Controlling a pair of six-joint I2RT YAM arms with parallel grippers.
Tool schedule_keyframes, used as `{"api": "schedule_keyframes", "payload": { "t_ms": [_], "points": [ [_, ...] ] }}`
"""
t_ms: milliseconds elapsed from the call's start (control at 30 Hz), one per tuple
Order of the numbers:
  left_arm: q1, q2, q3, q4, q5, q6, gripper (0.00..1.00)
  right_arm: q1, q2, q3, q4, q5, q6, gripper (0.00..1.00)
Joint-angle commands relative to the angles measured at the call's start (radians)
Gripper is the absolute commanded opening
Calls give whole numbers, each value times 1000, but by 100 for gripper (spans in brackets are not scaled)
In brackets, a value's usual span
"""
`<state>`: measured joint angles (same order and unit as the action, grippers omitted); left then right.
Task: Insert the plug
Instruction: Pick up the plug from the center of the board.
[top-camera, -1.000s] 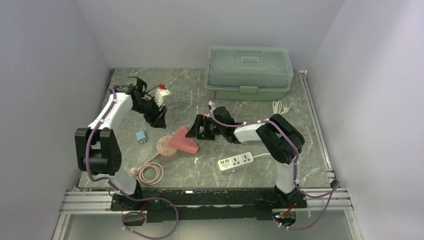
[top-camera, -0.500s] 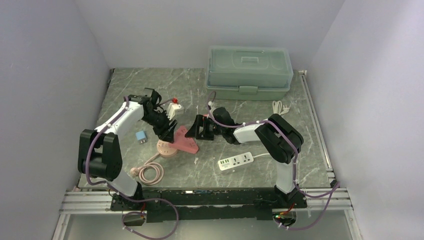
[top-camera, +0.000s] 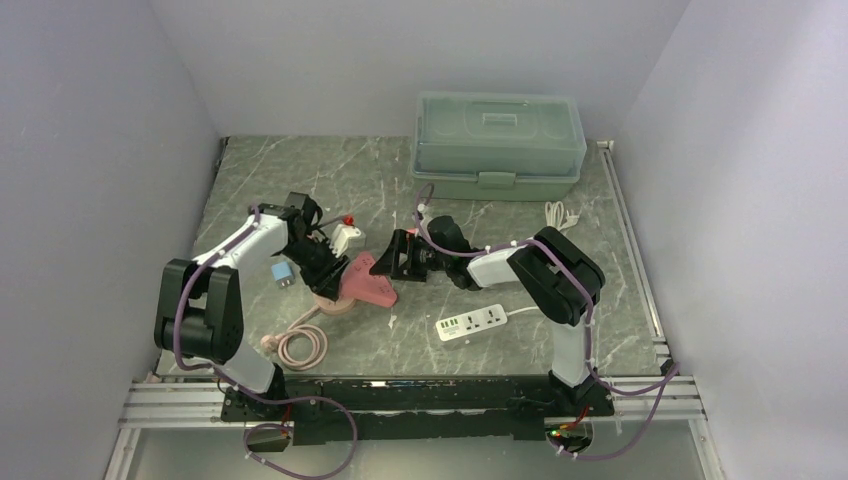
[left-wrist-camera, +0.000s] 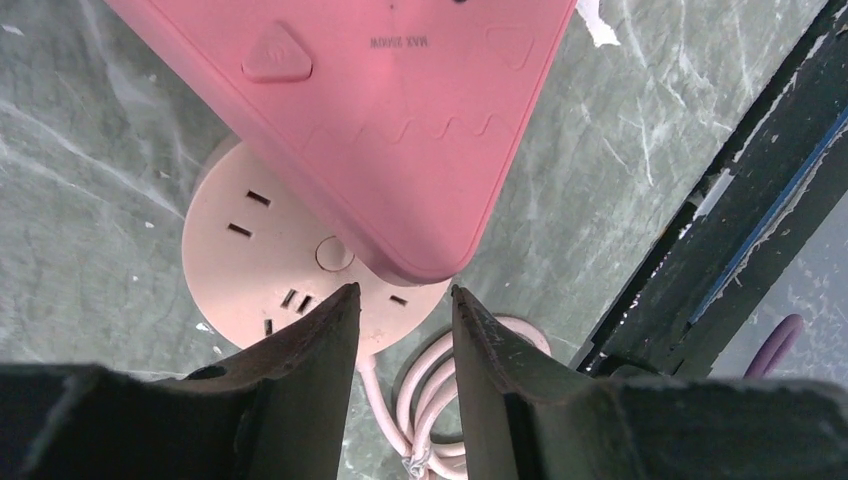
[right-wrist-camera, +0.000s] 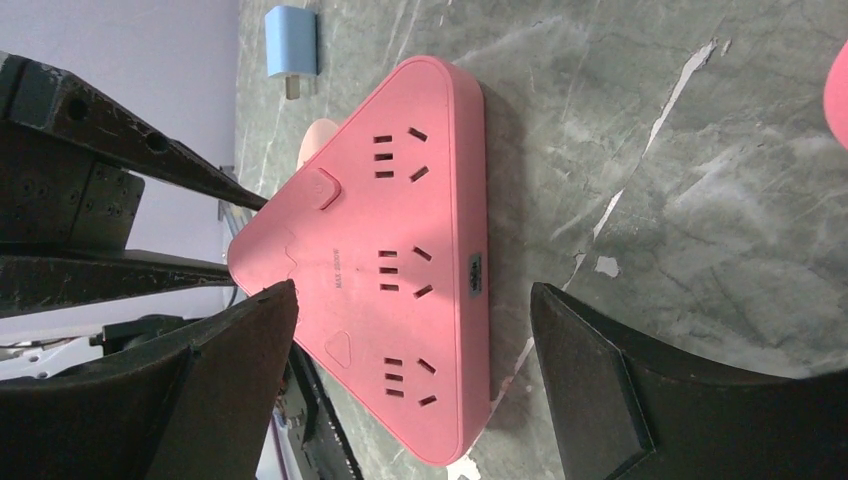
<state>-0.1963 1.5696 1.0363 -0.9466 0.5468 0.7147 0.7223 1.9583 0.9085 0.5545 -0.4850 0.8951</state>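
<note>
Blue plug (top-camera: 283, 274), probably the piece to be inserted, lies loose on the counter (top-camera: 480, 220) to the left of the pink triangular strip (top-camera: 367, 283), and neither tool has it. The left tool (left-wrist-camera: 402, 292) hangs over the strip's near-left corner, its jaws parted by a narrow gap with nothing between them. The right tool (right-wrist-camera: 412, 290) stands wide open at the strip's far-right side, gripping nothing; whether its fingers touch the strip cannot be told. The strip's near-left corner lies over a round pink socket (left-wrist-camera: 262, 255), hiding part of its face.

Several things could go wrong. The left tool sits low by that corner and could knock the strip askew. The unbraced strip may slide under an insertion push. The left tool's narrow gap may be too tight to take the charger's body.
</note>
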Motion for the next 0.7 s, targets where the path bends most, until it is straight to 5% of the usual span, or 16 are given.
{"api": "schedule_keyframes", "payload": {
  "t_ms": [0, 233, 300, 667],
  "points": [
    [18, -43, -20, 24, 5, 27, 44, -1, 58, -33, -69, -17, 4, 91],
    [14, -117, 5, 59, 72, -1, 71, -3, 64, -25, -51, -30, 10, 90],
    [-1, -99, 25, 58, 71, -14, 98, -3, 69, -18, -39, -37, 18, 90],
    [-20, -11, 52, 70, 107, -52, 90, -4, 75, -36, -1, -49, 33, 88]
  ]
}}
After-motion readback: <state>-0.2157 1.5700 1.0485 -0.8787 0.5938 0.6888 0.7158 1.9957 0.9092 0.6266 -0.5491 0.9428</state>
